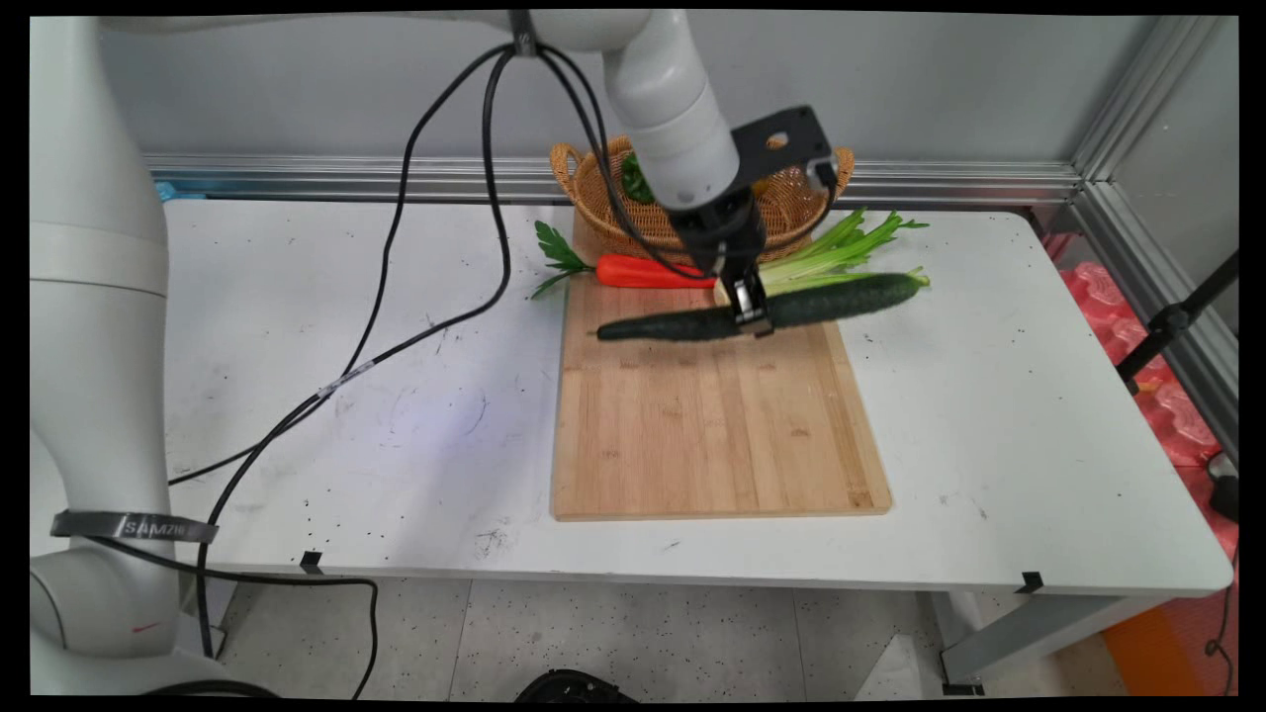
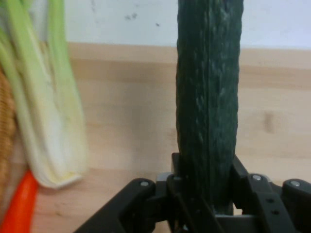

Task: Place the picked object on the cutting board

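Main view: cucumber lies crosswise, clamped.

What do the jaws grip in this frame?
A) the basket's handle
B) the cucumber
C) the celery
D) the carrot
B: the gripper is shut on the dark green cucumber, near its middle, over the cutting board; the hand view shows the cucumber between the jaws, while the carrot and celery lie apart.

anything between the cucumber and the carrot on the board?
No, only bare board: the celery lies behind the cucumber, held in the jaws, and to the right of the carrot, its cut base by the carrot's tip. The hand view shows it best.
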{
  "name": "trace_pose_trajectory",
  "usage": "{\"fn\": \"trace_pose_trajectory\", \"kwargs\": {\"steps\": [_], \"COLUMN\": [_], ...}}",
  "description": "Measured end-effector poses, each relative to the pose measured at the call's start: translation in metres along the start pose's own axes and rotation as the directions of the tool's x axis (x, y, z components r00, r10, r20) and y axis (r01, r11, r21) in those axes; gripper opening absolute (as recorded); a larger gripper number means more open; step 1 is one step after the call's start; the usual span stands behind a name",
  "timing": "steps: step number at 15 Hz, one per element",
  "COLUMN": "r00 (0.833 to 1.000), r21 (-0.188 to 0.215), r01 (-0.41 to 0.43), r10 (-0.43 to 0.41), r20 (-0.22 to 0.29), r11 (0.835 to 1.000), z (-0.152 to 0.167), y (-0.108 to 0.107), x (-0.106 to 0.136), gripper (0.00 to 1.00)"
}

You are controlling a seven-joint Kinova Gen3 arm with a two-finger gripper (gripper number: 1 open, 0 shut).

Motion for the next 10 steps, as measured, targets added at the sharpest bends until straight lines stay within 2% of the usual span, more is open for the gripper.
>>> {"fn": "trace_pose_trajectory", "kwargs": {"steps": [10], "r00": [0.999], "r21": [-0.019], "r01": [0.039], "r10": [-0.039], "r20": [0.011], "r11": [0.999], "z": [0.019], "y": [0.055], "x": [-0.031], "gripper": [0.00]}}
